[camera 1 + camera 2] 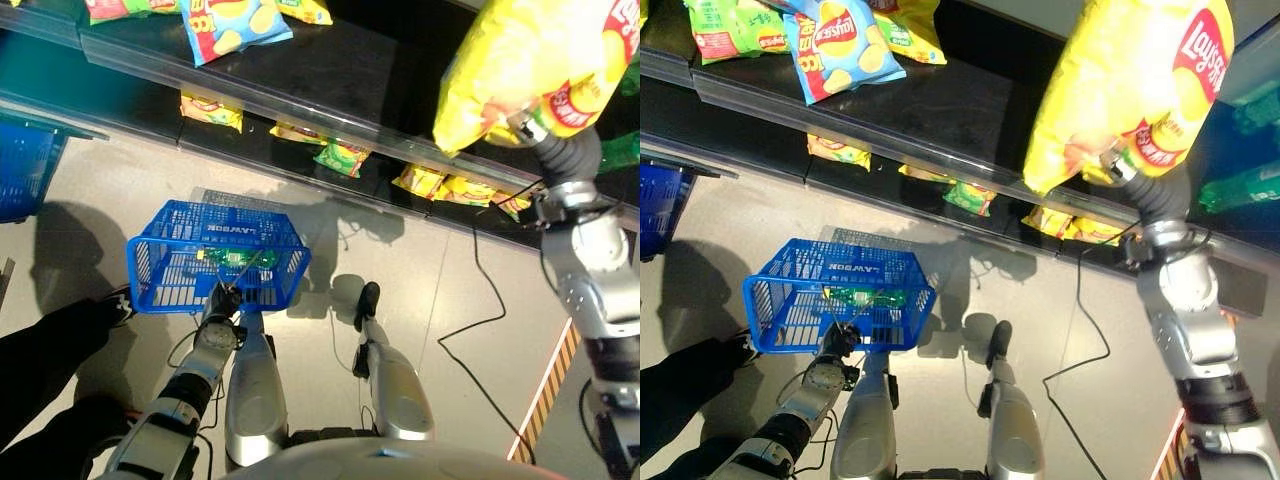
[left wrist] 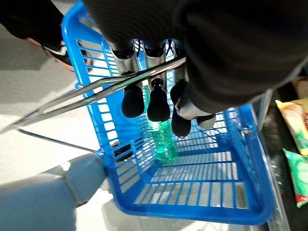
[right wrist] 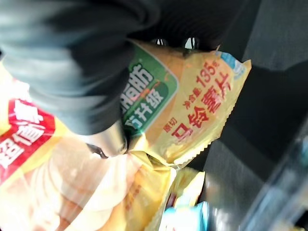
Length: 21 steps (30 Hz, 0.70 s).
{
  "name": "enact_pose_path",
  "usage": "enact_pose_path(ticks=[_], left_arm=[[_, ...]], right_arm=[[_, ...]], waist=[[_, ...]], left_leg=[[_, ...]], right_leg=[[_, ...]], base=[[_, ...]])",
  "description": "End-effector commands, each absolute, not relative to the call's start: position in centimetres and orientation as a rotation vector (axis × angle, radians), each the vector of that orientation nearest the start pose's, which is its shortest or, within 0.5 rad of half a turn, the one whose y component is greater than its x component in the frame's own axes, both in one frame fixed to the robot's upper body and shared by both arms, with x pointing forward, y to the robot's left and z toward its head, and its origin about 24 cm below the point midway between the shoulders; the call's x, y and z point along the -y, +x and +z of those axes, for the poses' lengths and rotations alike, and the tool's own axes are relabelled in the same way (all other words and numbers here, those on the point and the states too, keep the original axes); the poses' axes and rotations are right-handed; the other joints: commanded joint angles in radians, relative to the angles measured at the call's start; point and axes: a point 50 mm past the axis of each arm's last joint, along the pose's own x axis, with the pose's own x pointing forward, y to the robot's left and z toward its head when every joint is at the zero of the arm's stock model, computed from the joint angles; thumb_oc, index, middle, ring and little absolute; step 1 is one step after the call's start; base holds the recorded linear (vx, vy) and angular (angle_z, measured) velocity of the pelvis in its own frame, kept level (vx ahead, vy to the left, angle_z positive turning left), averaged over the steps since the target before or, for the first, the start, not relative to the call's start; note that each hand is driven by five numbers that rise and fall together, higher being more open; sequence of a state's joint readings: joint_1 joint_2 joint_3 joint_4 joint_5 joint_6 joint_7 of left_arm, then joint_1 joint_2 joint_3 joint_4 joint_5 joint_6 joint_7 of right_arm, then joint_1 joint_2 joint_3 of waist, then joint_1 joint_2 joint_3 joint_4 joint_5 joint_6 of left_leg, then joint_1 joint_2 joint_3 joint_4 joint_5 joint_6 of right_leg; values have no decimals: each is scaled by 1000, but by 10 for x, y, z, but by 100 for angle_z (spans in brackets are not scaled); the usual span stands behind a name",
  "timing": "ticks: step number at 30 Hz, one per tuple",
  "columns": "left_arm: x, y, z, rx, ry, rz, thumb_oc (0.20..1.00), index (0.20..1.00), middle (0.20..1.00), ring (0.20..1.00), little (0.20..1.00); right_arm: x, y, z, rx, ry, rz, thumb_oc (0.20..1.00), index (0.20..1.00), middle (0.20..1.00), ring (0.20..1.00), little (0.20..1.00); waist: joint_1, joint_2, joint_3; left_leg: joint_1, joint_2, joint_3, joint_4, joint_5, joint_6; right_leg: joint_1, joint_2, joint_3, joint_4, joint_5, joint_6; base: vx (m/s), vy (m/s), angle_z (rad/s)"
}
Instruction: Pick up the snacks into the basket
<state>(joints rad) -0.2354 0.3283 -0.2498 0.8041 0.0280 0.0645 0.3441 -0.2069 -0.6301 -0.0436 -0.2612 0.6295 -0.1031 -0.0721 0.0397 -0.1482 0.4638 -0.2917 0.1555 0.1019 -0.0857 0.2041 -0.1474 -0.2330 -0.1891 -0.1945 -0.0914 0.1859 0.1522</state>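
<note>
A big yellow snack bag (image 1: 530, 70) hangs high at the right, in front of the shelf, with my right hand (image 3: 103, 139) shut on it; its yellow face (image 3: 187, 110) shows past the fingers in the right wrist view. Low at the left hangs a blue wire basket (image 1: 215, 255) above the floor. My left hand (image 1: 220, 305) is curled round its metal handle (image 2: 96, 91). A green bottle (image 2: 163, 142) lies in the basket.
Dark shelves run across the top with a blue snack bag (image 1: 232, 25) above and yellow and green bags (image 1: 340, 155) on the lower shelf. Another blue basket (image 1: 25, 165) stands at the far left. A person's dark legs (image 1: 45, 360) are at the lower left.
</note>
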Motion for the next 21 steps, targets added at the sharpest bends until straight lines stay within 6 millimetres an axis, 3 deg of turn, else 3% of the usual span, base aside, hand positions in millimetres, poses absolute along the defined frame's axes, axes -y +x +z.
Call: enact_pose_path(ticks=[1,2,3,4,5,8,9,10,11,12,13,14,15,17,18,19,21], left_arm=[[-237,211,-94,-721,587,228,200,200,200,200,200],[-241,208,-95,-732,566,253,200,200,200,200,200],[-241,207,-95,-734,566,254,200,200,200,200,200],[-245,206,-93,-724,540,287,200,200,200,200,200],[-246,205,-93,-725,540,288,200,200,200,200,200],[-244,208,-88,-686,465,347,200,200,200,200,200],[-339,165,-86,-888,435,575,200,200,200,200,200],[-290,212,-80,-723,390,571,200,200,200,200,200],[-289,213,-80,-722,390,571,200,200,200,200,200],[-250,242,-74,-655,329,494,200,200,200,200,200],[-247,251,-54,-519,192,556,200,200,200,200,200],[-247,251,-54,-519,192,557,200,200,200,200,200],[-243,258,-35,-394,94,558,200,200,200,200,200],[-243,263,-26,-348,86,542,200,200,200,200,200],[-242,270,-11,-276,44,540,200,200,200,200,200],[-240,274,-2,-234,43,516,200,200,200,200,200],[-237,279,2,-218,55,497,200,200,200,200,200]], right_arm=[[213,248,215,673,-82,181,200,200,200,200,200],[199,244,199,619,-111,231,200,200,200,200,200],[199,243,199,617,-111,231,200,200,200,200,200],[186,241,177,526,-118,299,200,200,200,200,200],[186,241,176,525,-118,301,200,200,200,200,200],[175,242,143,400,-231,289,200,200,200,200,200],[175,245,112,255,-238,324,200,200,200,200,200],[160,244,110,276,-300,332,200,200,200,200,200],[160,244,110,277,-302,330,200,200,200,200,200],[148,242,91,222,-310,333,200,200,200,200,200],[156,246,58,92,-367,230,200,200,200,200,200],[156,247,58,93,-367,230,200,200,200,200,200],[155,249,30,-19,-413,182,200,200,200,200,200],[156,252,22,-51,-481,163,200,200,200,200,200],[155,254,4,-126,-550,173,200,200,200,200,200],[154,255,1,-135,-598,179,200,200,200,200,200],[150,255,-6,-164,-608,210,200,200,200,200,200]], waist=[[5,-5,-69],[6,-3,-68],[5,-4,-69],[10,-3,-64],[9,-3,-66],[15,1,-57],[11,7,-59],[-2,-1,-58],[-2,0,-57],[-6,-5,-56],[4,4,-43],[3,3,-45],[14,16,-28],[18,20,-23],[26,27,-15],[30,31,-13],[32,32,-10]], left_leg=[[-18,-76,-2,-2,-50,51],[-16,-73,-3,-2,-49,51],[-16,-73,-3,-2,-49,50],[-15,-71,-5,-2,-48,50],[-15,-70,-5,-2,-48,50],[-14,-67,-8,-2,-45,50],[-10,-62,0,-2,-40,46],[-7,-60,0,-2,-48,44],[-9,-61,0,-2,-44,45],[-7,-58,-1,-2,-46,44],[-13,-57,-6,-2,-43,43],[-17,-58,-7,-2,-38,44],[-24,-59,-15,-2,-34,43],[-27,-57,-18,-2,-32,42],[-32,-58,-22,-2,-30,40],[-35,-58,-23,-2,-30,40],[-36,-58,-24,-2,-29,39]], right_leg=[[-20,-33,3,7,40,76],[-21,-29,4,9,37,75],[-20,-29,4,9,37,74],[-21,-26,4,9,35,72],[-20,-26,3,9,35,72],[-19,-22,2,10,30,68],[-22,-20,8,13,30,68],[-23,-17,16,14,23,65],[-25,-18,16,13,26,65],[-23,-15,14,14,22,64],[-23,-14,5,14,22,61],[-26,-15,5,13,26,61],[-28,-17,-4,14,27,59],[-29,-17,-6,14,26,59],[-32,-17,-11,14,27,58],[-31,-17,-12,13,27,58],[-31,-17,-13,13,27,58]], base=[[20,-50,-10],[20,-50,-10],[-4,-47,-9],[-7,-22,-7],[-10,-36,-7],[-1,-7,-1],[0,36,-5],[-5,42,-24],[-13,-10,-24],[-28,-45,-21],[-28,-45,-6],[-54,-41,-1],[-46,-20,-2],[-27,-17,-2],[0,0,0],[0,0,0],[-15,-1,5]])
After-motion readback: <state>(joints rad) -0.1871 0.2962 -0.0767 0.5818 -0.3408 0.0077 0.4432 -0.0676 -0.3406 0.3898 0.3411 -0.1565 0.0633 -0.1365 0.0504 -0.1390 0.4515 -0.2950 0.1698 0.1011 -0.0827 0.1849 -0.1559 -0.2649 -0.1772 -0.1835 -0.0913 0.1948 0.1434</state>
